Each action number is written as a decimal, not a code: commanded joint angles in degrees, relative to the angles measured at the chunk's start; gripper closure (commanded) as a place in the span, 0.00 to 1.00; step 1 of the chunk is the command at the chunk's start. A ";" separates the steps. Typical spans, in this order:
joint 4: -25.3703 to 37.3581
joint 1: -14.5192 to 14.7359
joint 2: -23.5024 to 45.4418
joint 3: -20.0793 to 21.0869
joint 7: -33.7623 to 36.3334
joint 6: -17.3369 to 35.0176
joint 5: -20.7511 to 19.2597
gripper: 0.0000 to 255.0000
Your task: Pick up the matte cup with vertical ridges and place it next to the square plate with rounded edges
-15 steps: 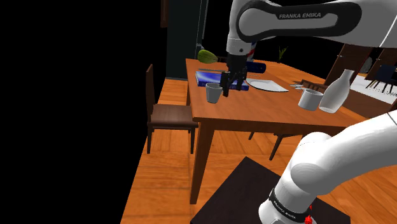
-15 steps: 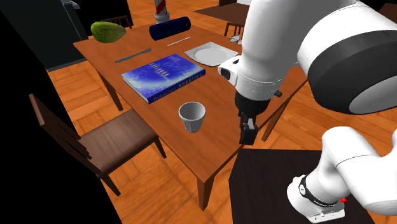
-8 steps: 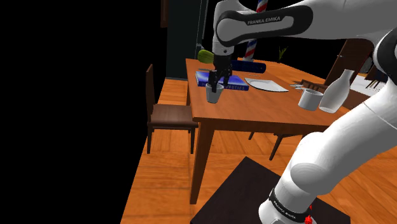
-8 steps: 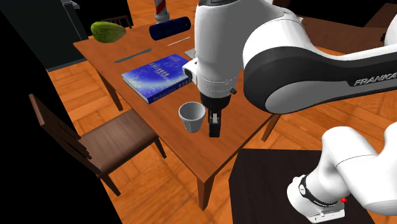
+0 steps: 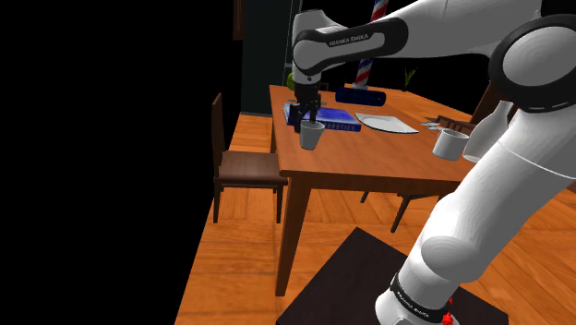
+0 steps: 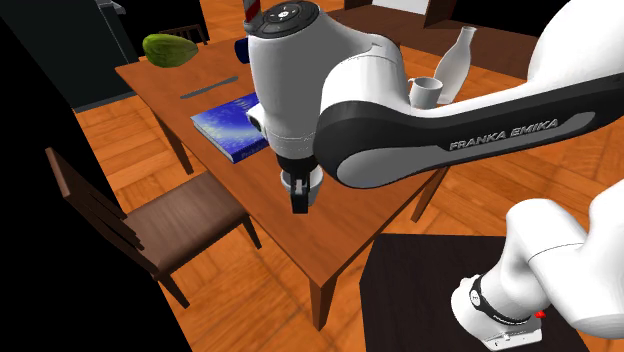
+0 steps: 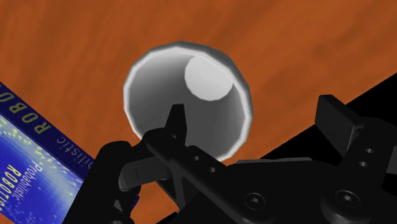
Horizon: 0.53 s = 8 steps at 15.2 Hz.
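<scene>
Two fingers [image 7: 175, 127] held wide apart, nothing clasped | one tip seen over the rim of the grey cup [image 7: 188, 105], the other outside it | cup stood upright on the table [image 7: 95, 44] by the blue book [image 7: 35, 159], apart from the white plate [image 5: 386, 122].

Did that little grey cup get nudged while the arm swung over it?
No. In the shoulder view the cup stays where it was, by the near corner of the blue book on the table.
</scene>
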 commanded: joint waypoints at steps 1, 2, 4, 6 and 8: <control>-0.84 -0.15 0.55 -0.23 -0.09 1.48 -0.13 0.00; -1.50 -0.22 0.63 -0.32 -0.06 2.24 -0.19 0.00; -2.78 -0.36 0.84 -0.51 -0.01 3.76 -0.32 0.00; -3.15 -0.40 0.91 -0.57 0.01 4.20 -0.35 0.00; -3.15 -0.40 0.91 -0.57 0.01 4.20 -0.35 0.00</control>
